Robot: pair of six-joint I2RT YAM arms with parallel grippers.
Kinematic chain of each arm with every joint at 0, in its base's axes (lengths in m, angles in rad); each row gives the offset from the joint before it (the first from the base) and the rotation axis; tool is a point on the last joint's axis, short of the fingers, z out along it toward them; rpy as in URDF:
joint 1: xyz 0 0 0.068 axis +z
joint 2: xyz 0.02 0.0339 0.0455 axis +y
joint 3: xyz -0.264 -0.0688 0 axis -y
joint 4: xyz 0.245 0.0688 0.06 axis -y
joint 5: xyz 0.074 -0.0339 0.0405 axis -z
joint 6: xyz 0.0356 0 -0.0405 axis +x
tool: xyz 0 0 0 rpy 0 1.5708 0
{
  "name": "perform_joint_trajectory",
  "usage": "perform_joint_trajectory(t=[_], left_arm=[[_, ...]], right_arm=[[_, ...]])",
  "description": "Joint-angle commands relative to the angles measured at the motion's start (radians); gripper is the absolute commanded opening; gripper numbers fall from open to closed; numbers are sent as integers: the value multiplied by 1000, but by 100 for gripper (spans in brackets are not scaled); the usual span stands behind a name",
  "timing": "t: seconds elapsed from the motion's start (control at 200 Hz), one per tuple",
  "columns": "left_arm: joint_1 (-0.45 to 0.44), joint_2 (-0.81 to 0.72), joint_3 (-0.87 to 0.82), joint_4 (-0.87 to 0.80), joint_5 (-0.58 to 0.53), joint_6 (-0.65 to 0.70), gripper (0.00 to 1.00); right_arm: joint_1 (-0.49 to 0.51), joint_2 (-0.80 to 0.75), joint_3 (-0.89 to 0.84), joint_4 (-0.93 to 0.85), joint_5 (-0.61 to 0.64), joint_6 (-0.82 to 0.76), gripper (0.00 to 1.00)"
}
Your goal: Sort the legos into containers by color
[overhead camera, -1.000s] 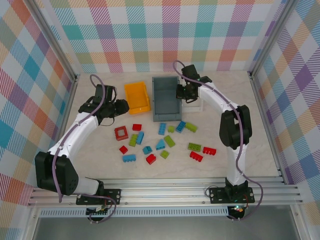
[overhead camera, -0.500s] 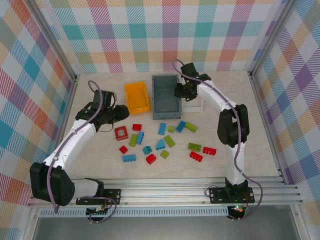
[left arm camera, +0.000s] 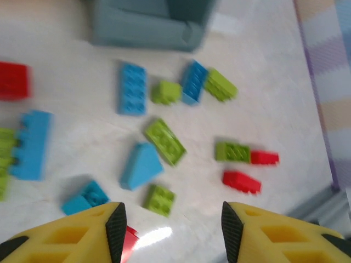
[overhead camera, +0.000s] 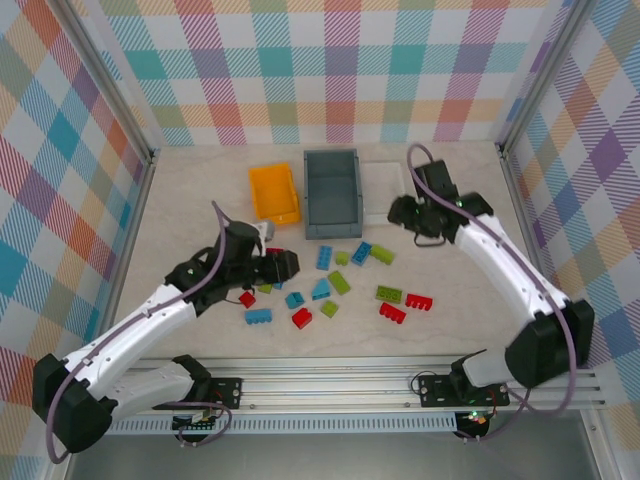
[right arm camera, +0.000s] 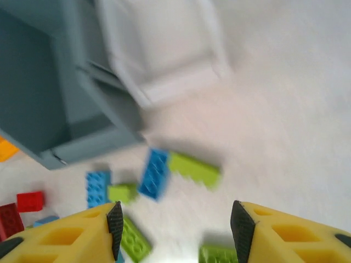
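Note:
Red, blue and lime legos lie scattered in front of the containers: an orange bin [overhead camera: 275, 192], a grey-blue bin [overhead camera: 332, 190] and a white tray [overhead camera: 385, 172]. My left gripper [overhead camera: 285, 265] hangs open over the left side of the pile. Below its jaws lie a small green brick [left arm camera: 159, 199] and a blue wedge [left arm camera: 141, 165], and a red brick [left arm camera: 129, 241] peeks out by its left finger. My right gripper [overhead camera: 400, 212] is open just in front of the white tray [right arm camera: 164, 49], above a blue brick [right arm camera: 155, 172] touching a green one [right arm camera: 194, 170]. Nothing is between either pair of fingers.
A green brick [overhead camera: 389, 293] and two red ones [overhead camera: 419, 301] [overhead camera: 392, 313] lie at the right of the pile. A blue brick [overhead camera: 258, 316] and a red one [overhead camera: 302, 318] lie nearest the front. Plaid walls enclose the table, and a rail [overhead camera: 330, 380] runs along the near edge.
My left gripper swung from beside the orange bin down and right over the pile. My right gripper left the grey-blue bin and moved right and nearer, to the front of the white tray.

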Motion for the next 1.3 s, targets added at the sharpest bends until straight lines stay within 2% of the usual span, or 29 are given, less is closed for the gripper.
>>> perform_joint_trajectory(t=[0.0, 0.06, 0.11, 0.215, 0.42, 0.515, 0.715, 0.87, 1.025, 1.075, 1.16, 1.295], left_arm=[[-151, -34, -38, 135, -94, -28, 54], [-234, -27, -60, 212, -124, -28, 58], [-293, -10, -67, 249, -156, -25, 62], [-385, 55, -46, 297, -199, -4, 64], [-454, 181, 25, 344, -213, 12, 64], [-464, 206, 40, 363, -213, 12, 64], [-469, 227, 48, 373, -199, 15, 64], [-468, 242, 63, 369, -201, 20, 64], [-470, 256, 83, 366, -200, 23, 64], [-470, 258, 90, 360, -206, 24, 64], [-470, 261, 117, 326, -237, 27, 64], [-445, 292, 221, 204, -291, 37, 63]], right_arm=[[3, -131, -213, -148, 23, 389, 60], [3, -224, -328, -138, 5, 505, 67], [2, -288, -406, -139, -1, 606, 78], [-4, -328, -495, -87, -43, 701, 84], [-27, -237, -547, 15, -143, 848, 84], [-50, -209, -560, 45, -138, 881, 83], [-129, -148, -607, 130, -214, 904, 81], [-156, -115, -642, 174, -247, 920, 71], [-161, -111, -657, 208, -227, 912, 54], [-162, -112, -642, 197, -207, 885, 45], [-159, -121, -582, 178, -143, 768, 31], [-121, -88, -402, 196, -73, 476, 24]])
